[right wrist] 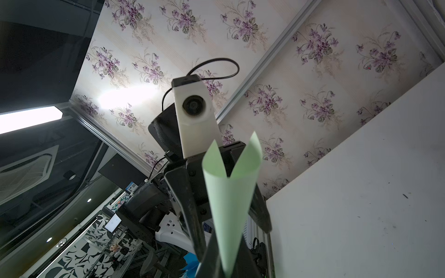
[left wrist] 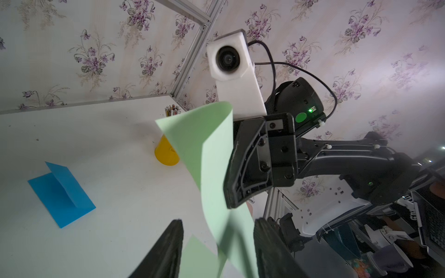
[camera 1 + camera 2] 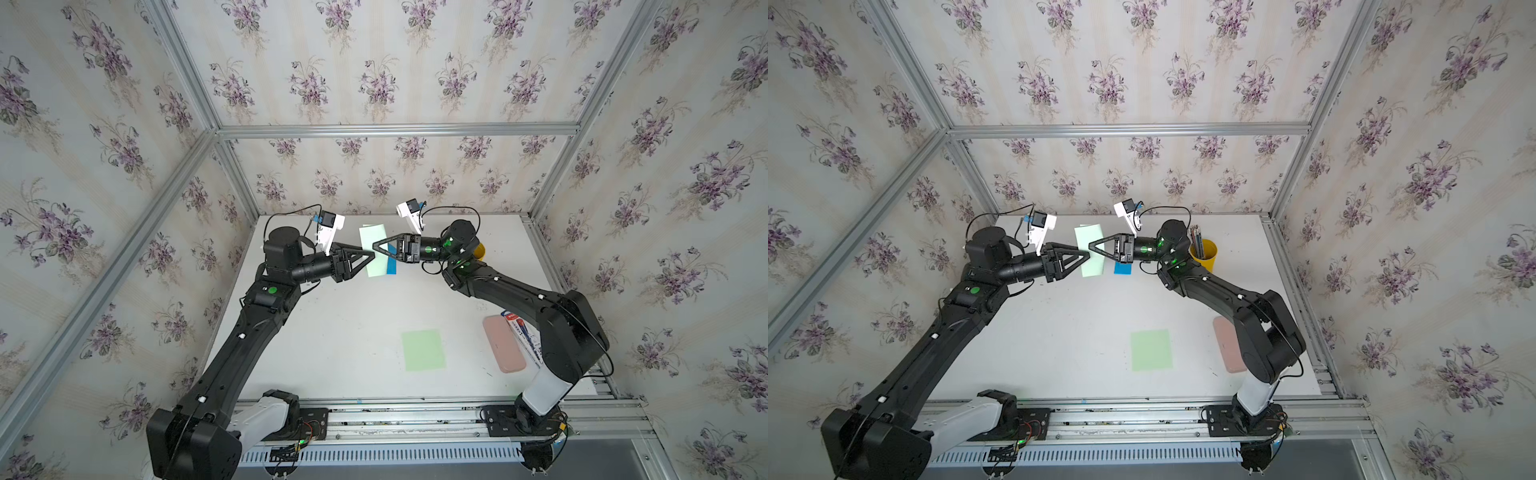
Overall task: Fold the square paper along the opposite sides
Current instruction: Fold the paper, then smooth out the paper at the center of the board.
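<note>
Floral walls [image 3: 374,83] are framing the white surface [image 3: 332,332], above which, at upper centre of both top views, the square paper [image 3: 374,232] is hanging curled, seemingly light and floppy, the right tool [image 3: 376,245] pinching its gathered end, the left tool [image 2: 216,228] standing spread around it, so gripping near matched edges seems wisest.

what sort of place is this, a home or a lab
Probably a lab cell dressed as a room: floral wallpaper on an aluminium frame, two robot arms mounted on a rail beside a white table.
</note>
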Motion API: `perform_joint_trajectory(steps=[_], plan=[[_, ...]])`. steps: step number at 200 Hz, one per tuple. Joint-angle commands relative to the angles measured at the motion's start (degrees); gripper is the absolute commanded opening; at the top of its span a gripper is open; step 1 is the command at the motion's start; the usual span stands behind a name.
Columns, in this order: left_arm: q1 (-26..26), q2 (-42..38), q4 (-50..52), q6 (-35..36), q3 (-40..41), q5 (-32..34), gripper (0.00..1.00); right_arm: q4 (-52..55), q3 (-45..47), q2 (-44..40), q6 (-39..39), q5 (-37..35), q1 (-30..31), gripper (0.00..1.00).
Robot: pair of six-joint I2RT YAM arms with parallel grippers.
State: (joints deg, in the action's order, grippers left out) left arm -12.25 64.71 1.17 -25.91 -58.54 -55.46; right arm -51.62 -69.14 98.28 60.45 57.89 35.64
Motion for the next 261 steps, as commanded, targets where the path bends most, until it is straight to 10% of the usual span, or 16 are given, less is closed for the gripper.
perform_joint_trajectory(steps=[1, 129, 168, 206, 261], plan=[[-0.05, 0.29, -2.06, 1.88, -0.21, 0.03, 0.40, -2.44, -0.04, -0.16, 1.00, 0.82, 0.02, 0.09], [0.03, 1.31, -7.21, -4.67, -0.38, -0.51, 0.00, -1.73, 0.16, 0.06, 0.20, 0.92, -0.02, 0.10], [1.70, 2.19, 5.43, -1.86, -3.44, 0.71, 0.00, -1.73, 3.03, -1.03, -1.30, 0.25, -1.61, 0.28], [2.32, 10.38, 33.74, 10.20, -10.13, 5.50, 0.00, 16.70, 9.76, -5.86, -20.89, -9.94, -4.00, 0.42], [2.11, 28.90, 53.80, 20.33, -10.31, 17.89, 0.00, 10.43, 28.43, -14.80, -47.73, -34.26, 1.40, 0.21]])
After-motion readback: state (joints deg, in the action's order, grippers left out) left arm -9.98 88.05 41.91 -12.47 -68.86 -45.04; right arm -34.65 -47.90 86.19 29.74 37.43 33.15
